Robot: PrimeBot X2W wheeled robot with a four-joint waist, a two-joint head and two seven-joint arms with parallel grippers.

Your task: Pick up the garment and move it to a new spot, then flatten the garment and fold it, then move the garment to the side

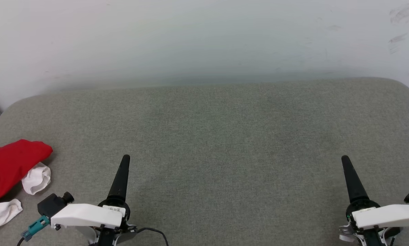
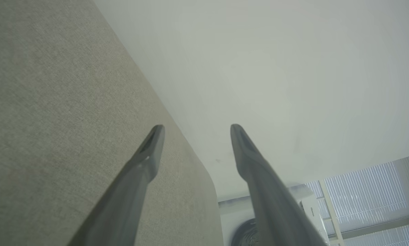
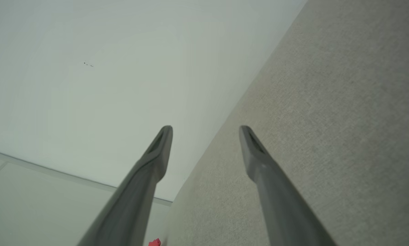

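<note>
left arm [image 1: 86, 215] raised, jaws parted, right arm [image 1: 389, 215] raised, jaws parted

Garment [image 1: 9, 167]: soft cloth, red with white parts, matt, creased.
Work surface [image 1: 225, 136]: grey woven fabric, matt, finely textured.
Wall [image 1: 190, 41]: white, smooth, matt, lightly scuffed.
Left gripper [image 2: 196, 127], right gripper [image 3: 206, 128]: dark, smooth, matt fingers.

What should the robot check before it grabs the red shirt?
1. Left gripper open, nothing in it: ok.
2. Right gripper open, nothing in it: ok.
3. Garment in sight: ok, at the head view's far left, nearer the left gripper.
4. Garment lying flat: not ok, it is bunched up.
5. Grey surface has room for a new spot: ok.
6. Whole garment visible: cannot tell, the picture's edge cuts it off.
</note>
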